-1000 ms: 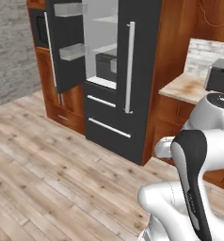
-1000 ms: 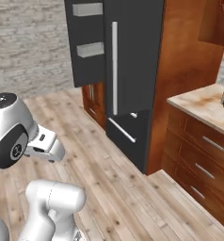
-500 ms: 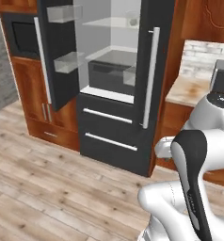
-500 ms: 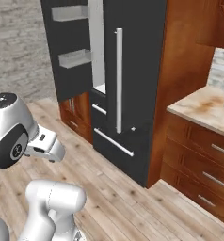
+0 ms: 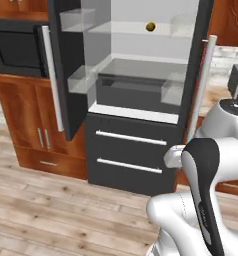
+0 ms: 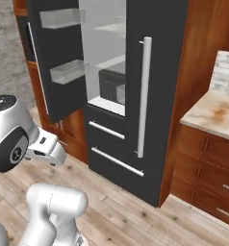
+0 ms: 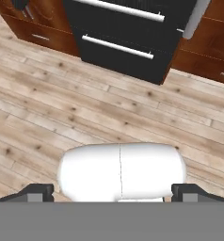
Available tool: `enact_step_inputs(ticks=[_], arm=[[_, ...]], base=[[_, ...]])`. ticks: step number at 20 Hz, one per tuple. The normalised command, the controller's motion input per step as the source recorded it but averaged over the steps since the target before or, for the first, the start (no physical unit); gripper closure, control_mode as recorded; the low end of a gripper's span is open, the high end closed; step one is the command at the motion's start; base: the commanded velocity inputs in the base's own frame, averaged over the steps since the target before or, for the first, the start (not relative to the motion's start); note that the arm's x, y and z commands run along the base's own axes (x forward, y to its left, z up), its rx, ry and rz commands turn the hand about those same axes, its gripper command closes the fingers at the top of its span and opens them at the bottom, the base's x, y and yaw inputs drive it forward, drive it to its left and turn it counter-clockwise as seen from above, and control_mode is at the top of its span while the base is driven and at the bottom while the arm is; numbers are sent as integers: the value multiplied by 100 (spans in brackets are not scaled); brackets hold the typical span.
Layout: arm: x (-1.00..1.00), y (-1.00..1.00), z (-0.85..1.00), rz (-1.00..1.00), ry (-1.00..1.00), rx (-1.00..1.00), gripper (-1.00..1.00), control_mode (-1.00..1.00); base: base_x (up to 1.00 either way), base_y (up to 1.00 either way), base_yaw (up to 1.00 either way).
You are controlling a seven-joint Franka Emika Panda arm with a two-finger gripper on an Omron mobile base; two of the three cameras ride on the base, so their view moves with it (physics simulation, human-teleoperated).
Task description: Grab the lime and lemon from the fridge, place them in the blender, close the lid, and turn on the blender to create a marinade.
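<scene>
Wood-plank floor, brown cabinetry. Left base view: fridge, left door swung open, presumably for access; lemon on upper glass shelf, far inside; microwave at left. Right base view: same fridge, right door open too, long white handle; stone tabletop at right. Hand view: gripper aimed at floor, fingers spread wide, nothing between them; freezer drawers beyond. Lime not discernible.
</scene>
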Motion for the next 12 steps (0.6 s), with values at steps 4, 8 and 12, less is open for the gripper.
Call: enact_step_inputs(ticks=[4, 8, 12], arm=[[0, 0, 0, 0, 0, 0, -100, 100], [0, 0, 0, 0, 0, 0, -100, 100], [0, 0, 0, 0, 0, 0, -100, 100]], base=[[86, 53, -26], [69, 39, -34], [61, 21, -46]])
